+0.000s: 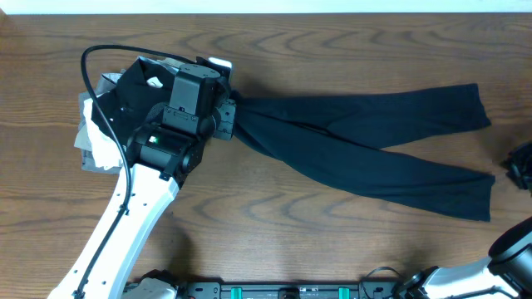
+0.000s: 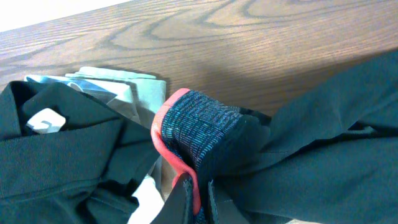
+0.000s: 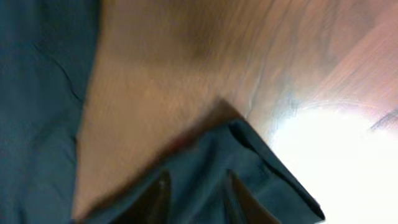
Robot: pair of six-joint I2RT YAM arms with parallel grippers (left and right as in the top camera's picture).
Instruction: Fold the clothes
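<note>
The clothes, long black leggings point(image 1: 357, 149), lie stretched across the wooden table point(image 1: 332, 249), both legs fanning out to the right. Their grey and coral-red waistband point(image 2: 199, 130) is bunched at the left end, and my left gripper point(image 1: 226, 116) is shut on it; in the left wrist view the red edge is pinched between the jaws of the left gripper point(image 2: 200, 200). My right gripper point(image 1: 519, 166) sits at the far right edge beside the leg ends. In the right wrist view the right gripper point(image 3: 198, 177) hovers over a leg cuff point(image 3: 249, 162), fingers apart, cloth lying under them.
A heap of other garments lies at the left under my left arm: a black shirt point(image 1: 125, 91) with a white tag point(image 2: 43, 121), and white and grey pieces point(image 1: 93, 141). A pale folded piece point(image 2: 127, 90) shows behind the waistband.
</note>
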